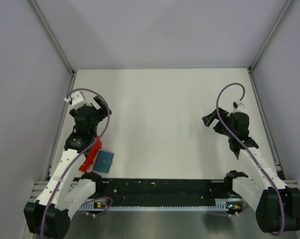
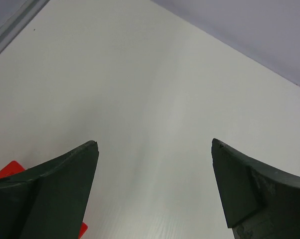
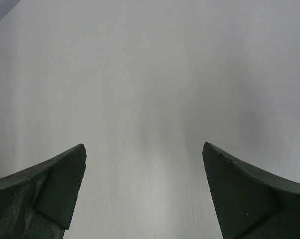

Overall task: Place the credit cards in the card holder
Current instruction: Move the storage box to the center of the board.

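Left fingers [image 2: 65, 184] and right fingers [image 3: 249, 189] — released, grasping nothing. Card holder [image 1: 104, 161] lies on worktop [image 1: 165, 124] just beside red tray [image 1: 91, 154].

card holder [image 1: 104, 161] | teal, sq, flat | near-left corner

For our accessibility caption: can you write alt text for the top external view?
Two robot arms over a white table, left gripper and right gripper both open and empty. A teal wallet lies beside a red object partly hidden under the left arm. No cards show.
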You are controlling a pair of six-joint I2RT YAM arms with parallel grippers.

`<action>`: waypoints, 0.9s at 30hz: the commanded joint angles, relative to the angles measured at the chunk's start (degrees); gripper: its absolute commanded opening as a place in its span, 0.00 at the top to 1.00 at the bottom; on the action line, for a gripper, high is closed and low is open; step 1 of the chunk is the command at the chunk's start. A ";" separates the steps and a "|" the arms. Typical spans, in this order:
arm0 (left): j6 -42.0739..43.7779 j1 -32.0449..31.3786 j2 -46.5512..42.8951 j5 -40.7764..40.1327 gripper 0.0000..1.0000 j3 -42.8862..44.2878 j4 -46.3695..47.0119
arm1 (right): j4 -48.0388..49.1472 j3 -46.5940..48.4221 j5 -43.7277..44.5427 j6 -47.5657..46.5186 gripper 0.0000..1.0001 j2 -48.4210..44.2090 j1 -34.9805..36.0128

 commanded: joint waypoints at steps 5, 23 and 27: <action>-13.01 0.41 0.75 -3.55 0.02 4.53 -12.22 | 4.20 2.58 -8.61 3.68 0.01 -0.35 -0.30; -13.52 3.84 16.13 -4.41 0.02 9.45 -25.75 | -4.49 6.71 -12.85 -1.77 0.01 1.32 -0.30; -12.83 4.28 15.16 -9.07 0.02 8.40 -27.07 | -4.93 6.80 -12.14 -2.21 0.01 1.41 -0.30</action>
